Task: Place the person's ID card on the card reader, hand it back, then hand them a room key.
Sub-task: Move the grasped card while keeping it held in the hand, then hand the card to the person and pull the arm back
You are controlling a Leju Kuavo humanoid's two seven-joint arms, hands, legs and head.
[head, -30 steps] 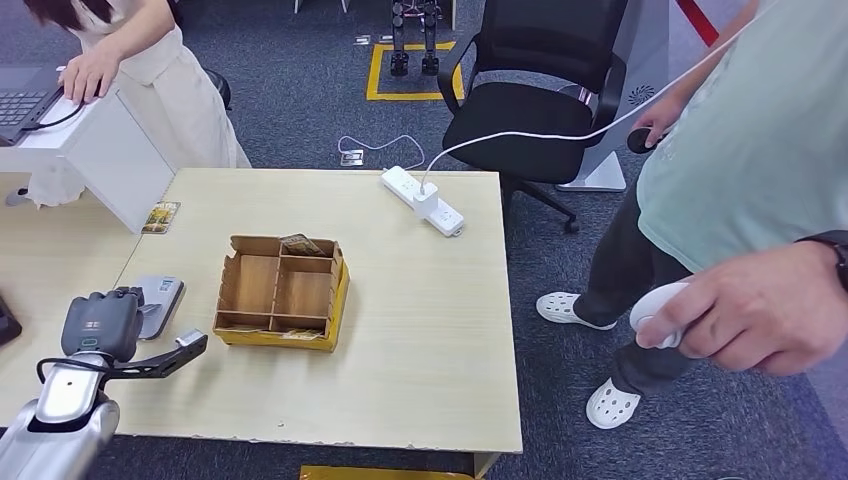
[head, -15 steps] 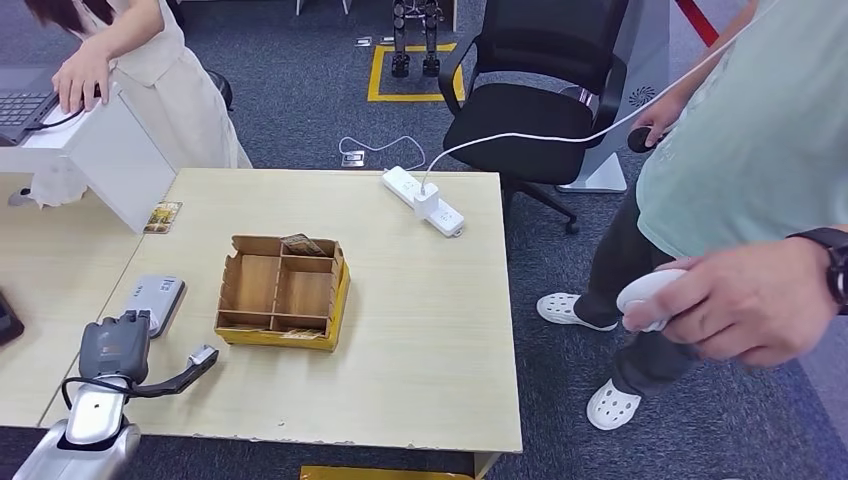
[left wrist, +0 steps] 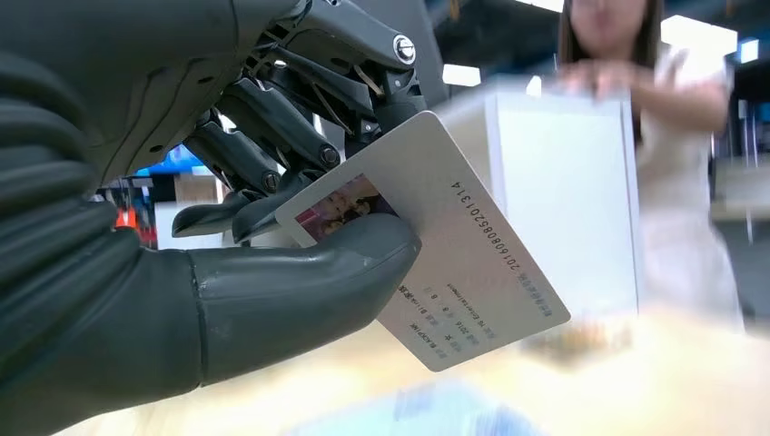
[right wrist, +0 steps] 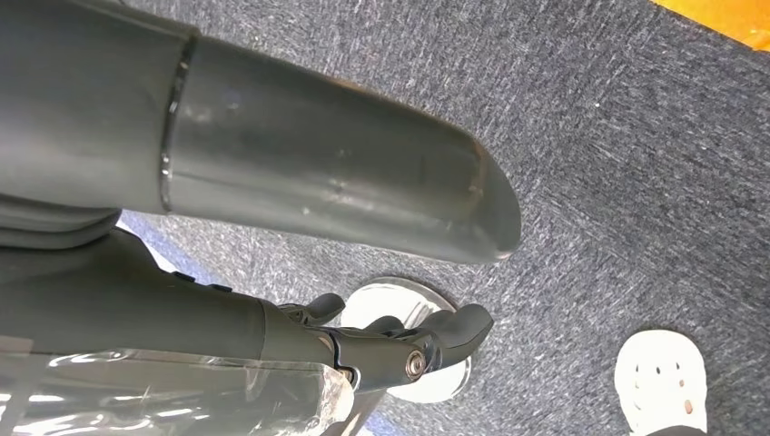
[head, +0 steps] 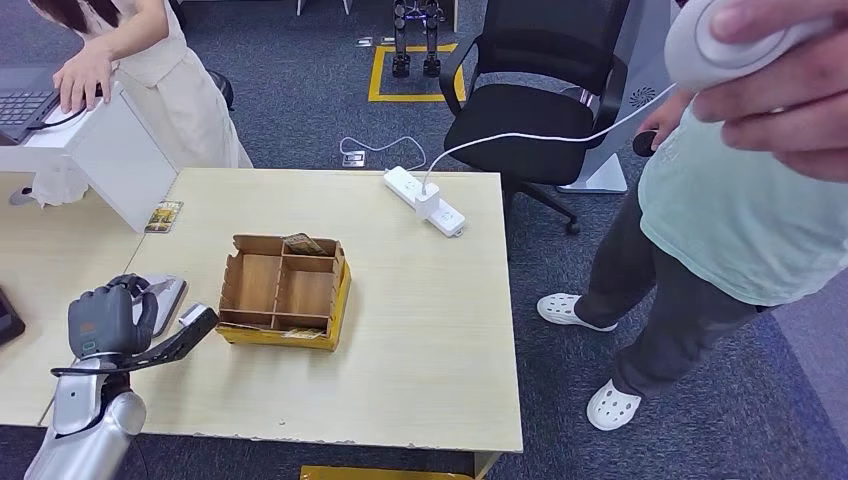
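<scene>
Step one: my left hand (left wrist: 272, 227) pinches the ID card (left wrist: 436, 245) just near the reader (head: 160, 296); next, lay it flat there.

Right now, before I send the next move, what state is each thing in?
ID card: pinched between the left hand's thumb and fingers, off the table.
Left hand: holds the card, raised near the table's left edge.
Right hand: hangs over the floor, fingers curled, nothing in it.
Card reader: flat on the table, nothing visible on its bare part.
Divided tray: near compartments empty, something in a far one.
Power strip: one white plug in.
</scene>
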